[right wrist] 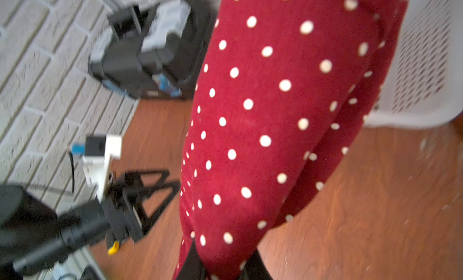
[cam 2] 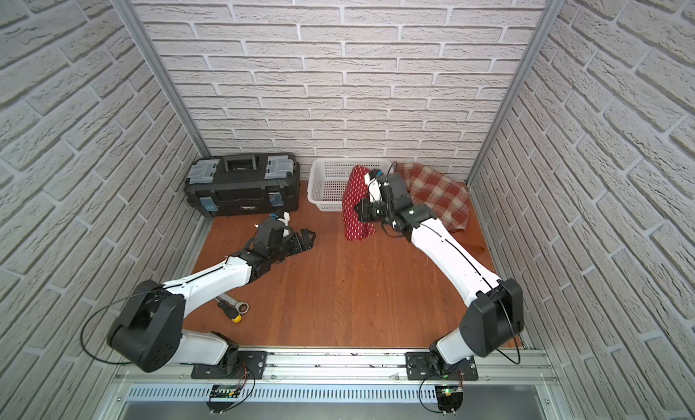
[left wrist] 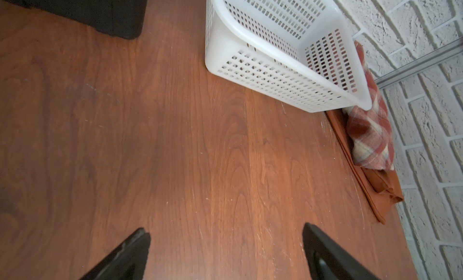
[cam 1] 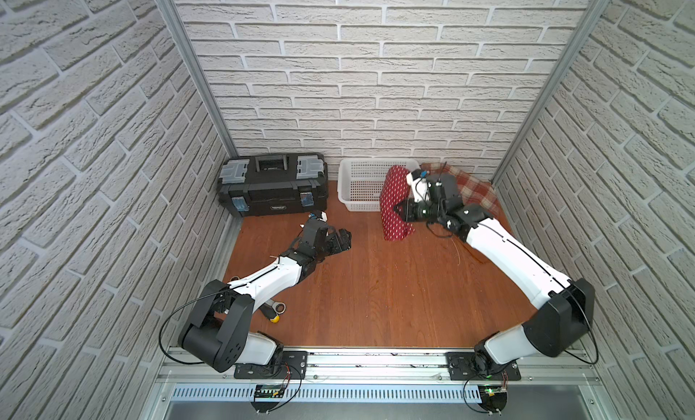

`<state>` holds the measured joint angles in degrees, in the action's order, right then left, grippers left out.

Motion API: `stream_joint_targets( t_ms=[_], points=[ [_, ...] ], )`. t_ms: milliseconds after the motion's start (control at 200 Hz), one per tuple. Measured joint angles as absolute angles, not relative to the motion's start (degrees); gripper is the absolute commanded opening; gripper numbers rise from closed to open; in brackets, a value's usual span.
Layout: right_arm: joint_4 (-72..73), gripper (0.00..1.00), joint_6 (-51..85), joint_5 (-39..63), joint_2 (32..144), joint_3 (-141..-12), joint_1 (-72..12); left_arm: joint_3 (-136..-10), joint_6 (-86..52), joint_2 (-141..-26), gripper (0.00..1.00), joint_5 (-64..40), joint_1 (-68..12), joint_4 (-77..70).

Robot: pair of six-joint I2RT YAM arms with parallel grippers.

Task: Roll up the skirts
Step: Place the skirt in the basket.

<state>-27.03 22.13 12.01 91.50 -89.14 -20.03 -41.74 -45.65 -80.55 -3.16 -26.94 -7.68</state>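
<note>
Left arm nearest, 8 o'clock; left gripper spread wide over bare table, holding nothing. Toolbox 11 o'clock. Basket 12 o'clock. Plaid skirt 1 o'clock corner, lying on rust-orange skirt. Polka-dot skirt at basket's right front corner, pinched by right gripper. Wrench 8 o'clock, beside left arm.
</note>
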Motion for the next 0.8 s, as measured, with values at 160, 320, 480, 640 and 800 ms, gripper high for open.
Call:
stream_joint_targets(
  t_ms=[160,320,480,640,800],
  points=[
    [-29.3,0.02,18.2,13.2,107.7,-109.4,-13.9,-40.8,-45.7,-80.0,0.98,-4.5,-26.9,-7.8],
    [-33.5,0.02,14.7,14.1,125.4,-125.0,-10.3,-38.7,-46.1,-79.6,0.98,-5.5,-26.8,-7.7],
    [-38.6,0.03,12.6,14.2,139.3,-136.4,-8.9,-37.7,-46.3,-79.6,0.98,-6.2,-26.6,-7.7],
    [-41.3,0.03,11.9,14.3,146.1,-142.4,-8.7,-37.7,-46.3,-79.9,0.98,-6.6,-26.2,-7.9],
    [-43.8,0.03,11.5,13.4,149.0,-145.8,-8.7,-37.7,-46.3,-82.6,0.98,-7.2,-24.4,-8.7]
  ],
)
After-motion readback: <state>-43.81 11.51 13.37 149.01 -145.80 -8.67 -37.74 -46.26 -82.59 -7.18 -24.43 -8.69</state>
